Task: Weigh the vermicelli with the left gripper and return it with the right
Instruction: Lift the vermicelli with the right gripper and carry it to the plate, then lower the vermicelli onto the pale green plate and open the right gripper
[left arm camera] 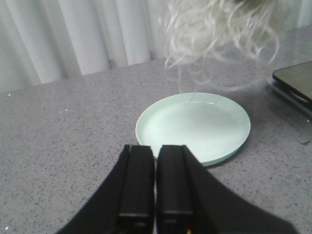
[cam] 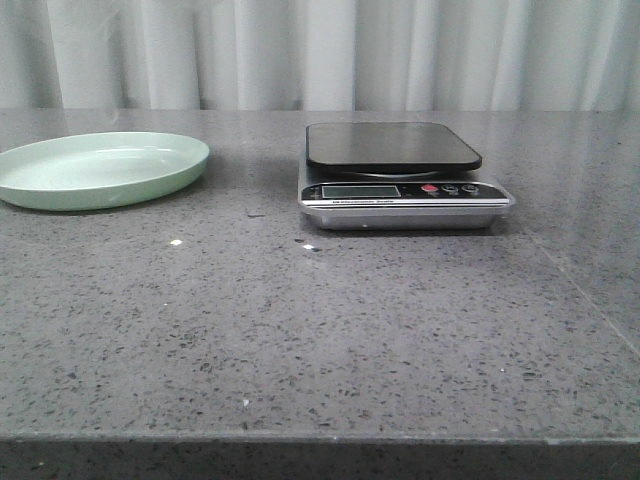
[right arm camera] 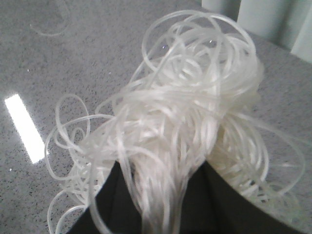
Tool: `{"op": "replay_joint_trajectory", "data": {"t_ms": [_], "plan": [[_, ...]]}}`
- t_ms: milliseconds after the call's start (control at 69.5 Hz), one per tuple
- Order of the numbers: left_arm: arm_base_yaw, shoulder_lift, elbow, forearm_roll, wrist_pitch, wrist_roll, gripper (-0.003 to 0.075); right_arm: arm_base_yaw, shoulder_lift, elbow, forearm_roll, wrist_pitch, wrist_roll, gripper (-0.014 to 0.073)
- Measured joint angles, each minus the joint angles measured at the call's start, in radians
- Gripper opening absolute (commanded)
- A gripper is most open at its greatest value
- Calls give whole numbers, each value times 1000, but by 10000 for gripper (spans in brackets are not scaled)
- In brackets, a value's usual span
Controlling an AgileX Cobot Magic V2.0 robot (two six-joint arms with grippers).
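Observation:
The vermicelli [right arm camera: 195,122], a fluffy tangle of thin white strands, is clamped between the black fingers of my right gripper [right arm camera: 161,195] and hangs in the air. In the left wrist view the same tangle [left arm camera: 214,29] hangs above the pale green plate [left arm camera: 195,126], with a strand or two reaching down toward its rim. The plate [cam: 100,170] is bare and sits at the far left of the table. The kitchen scale [cam: 400,175] stands bare at the table's middle back. My left gripper [left arm camera: 156,151] is shut and empty, just short of the plate. Neither gripper shows in the front view.
The grey speckled countertop [cam: 320,330] runs to a white curtain [cam: 320,50] at the back. A few small crumbs [cam: 177,242] lie on the table in front of the plate and scale. The scale's corner shows at the edge of the left wrist view [left arm camera: 295,83].

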Motion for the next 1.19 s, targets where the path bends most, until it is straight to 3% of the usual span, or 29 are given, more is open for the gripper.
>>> {"op": "replay_joint_trajectory", "data": {"t_ms": [288,575,690,920,1193], "plan": [[0,0,0,0,0,0,136,21,184,-18,2,-16,0,159],[0,0,0,0,0,0,136,21,227,-18,6,-22,0,167],[0,0,0,0,0,0,136,21,227,-20,6,-23,0,215],[0,0,0,0,0,0,136,21,227,-20,7,-25,0,405],[0,0,0,0,0,0,136,21,227,-47,7,-2,0,446]]}}
